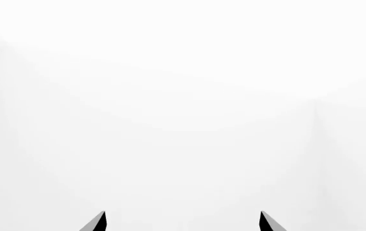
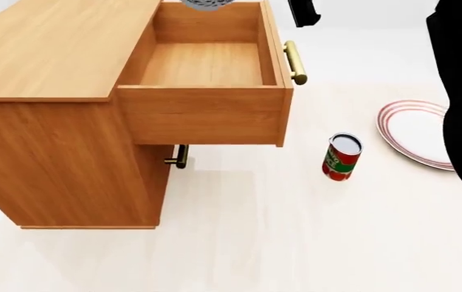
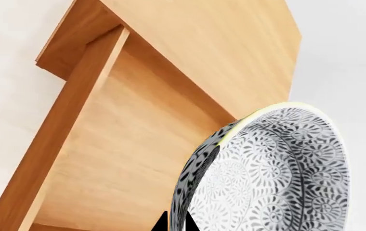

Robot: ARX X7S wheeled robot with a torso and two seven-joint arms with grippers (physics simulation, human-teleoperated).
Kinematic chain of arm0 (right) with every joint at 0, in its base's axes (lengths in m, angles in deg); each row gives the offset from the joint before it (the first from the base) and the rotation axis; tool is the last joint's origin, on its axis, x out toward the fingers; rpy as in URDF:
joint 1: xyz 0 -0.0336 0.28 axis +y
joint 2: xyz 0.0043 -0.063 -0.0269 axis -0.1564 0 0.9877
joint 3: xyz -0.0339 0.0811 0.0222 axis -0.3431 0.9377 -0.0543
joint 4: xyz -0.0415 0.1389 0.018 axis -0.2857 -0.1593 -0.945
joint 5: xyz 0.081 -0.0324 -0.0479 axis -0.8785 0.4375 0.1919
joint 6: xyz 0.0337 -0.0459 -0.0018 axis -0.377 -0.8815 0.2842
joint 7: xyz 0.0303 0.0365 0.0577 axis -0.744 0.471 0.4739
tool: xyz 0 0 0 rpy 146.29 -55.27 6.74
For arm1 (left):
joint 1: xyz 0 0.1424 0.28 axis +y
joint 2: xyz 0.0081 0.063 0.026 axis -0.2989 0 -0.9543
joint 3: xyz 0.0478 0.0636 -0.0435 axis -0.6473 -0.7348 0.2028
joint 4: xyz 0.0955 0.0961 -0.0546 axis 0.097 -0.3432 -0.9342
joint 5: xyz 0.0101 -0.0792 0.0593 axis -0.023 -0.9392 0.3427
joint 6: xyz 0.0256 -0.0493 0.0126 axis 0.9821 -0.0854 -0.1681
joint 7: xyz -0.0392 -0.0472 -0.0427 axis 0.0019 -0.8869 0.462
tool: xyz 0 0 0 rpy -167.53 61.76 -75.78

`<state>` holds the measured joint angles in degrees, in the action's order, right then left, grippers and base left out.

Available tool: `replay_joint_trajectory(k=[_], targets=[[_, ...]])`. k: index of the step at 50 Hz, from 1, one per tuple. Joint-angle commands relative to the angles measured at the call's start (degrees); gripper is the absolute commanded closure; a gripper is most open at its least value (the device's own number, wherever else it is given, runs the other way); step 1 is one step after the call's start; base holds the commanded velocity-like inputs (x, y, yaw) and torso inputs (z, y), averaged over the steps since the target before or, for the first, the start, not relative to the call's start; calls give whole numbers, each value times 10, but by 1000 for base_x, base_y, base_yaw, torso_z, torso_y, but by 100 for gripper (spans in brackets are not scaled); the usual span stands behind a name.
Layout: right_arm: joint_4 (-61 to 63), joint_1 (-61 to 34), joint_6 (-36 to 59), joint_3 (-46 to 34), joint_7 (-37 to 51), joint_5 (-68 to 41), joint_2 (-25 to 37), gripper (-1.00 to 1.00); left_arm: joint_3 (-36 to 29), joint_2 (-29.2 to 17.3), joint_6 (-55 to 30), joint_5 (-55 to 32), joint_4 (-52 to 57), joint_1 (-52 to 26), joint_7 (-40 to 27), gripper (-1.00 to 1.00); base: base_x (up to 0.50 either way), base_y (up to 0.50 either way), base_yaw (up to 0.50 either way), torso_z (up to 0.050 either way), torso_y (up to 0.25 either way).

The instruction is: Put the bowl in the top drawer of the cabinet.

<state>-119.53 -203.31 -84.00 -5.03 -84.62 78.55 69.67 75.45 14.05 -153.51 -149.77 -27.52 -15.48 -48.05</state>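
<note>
One bowl hangs pinched in the right hand above the open top drawer of one cabinet. Left hand spread wide, empty. One can, one plate on the floor.

red can, red-ringed plate

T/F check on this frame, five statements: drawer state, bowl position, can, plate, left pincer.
1. The top drawer is pulled open and holds nothing. True.
2. The bowl lies on the drawer floor. False: the right pincer holds it by the rim, above the drawer.
3. The can stands upright on the floor, apart from the cabinet. True.
4. The plate is stacked on the cabinet top. False: it lies on the floor beyond the can.
5. The left pincer grips the lower drawer handle. False: it is open, holding nothing.
</note>
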Motion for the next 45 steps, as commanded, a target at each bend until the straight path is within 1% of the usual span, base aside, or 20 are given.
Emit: replay_joint_trajectory(k=[1,7,25,45], targets=[[0,-1,3,-14,-2,-14,0,100,-3,-2,8,1,1,2,4,-100,0,0,0,0,-88],[0,1,3,-13,-7,-10,0,100,-4,-3,10,0,1,3,4,-100,0,0,0,0,-88],[0,4,-6,-67,-11,-63,0,100,-7,-6,14,-6,-2,3,0,-100,0,0,0,0,-87],[0,8,0,-105,-11,-99,0,100,-10,-9,14,-19,-6,3,-14,-100,0,0,0,0,-74]])
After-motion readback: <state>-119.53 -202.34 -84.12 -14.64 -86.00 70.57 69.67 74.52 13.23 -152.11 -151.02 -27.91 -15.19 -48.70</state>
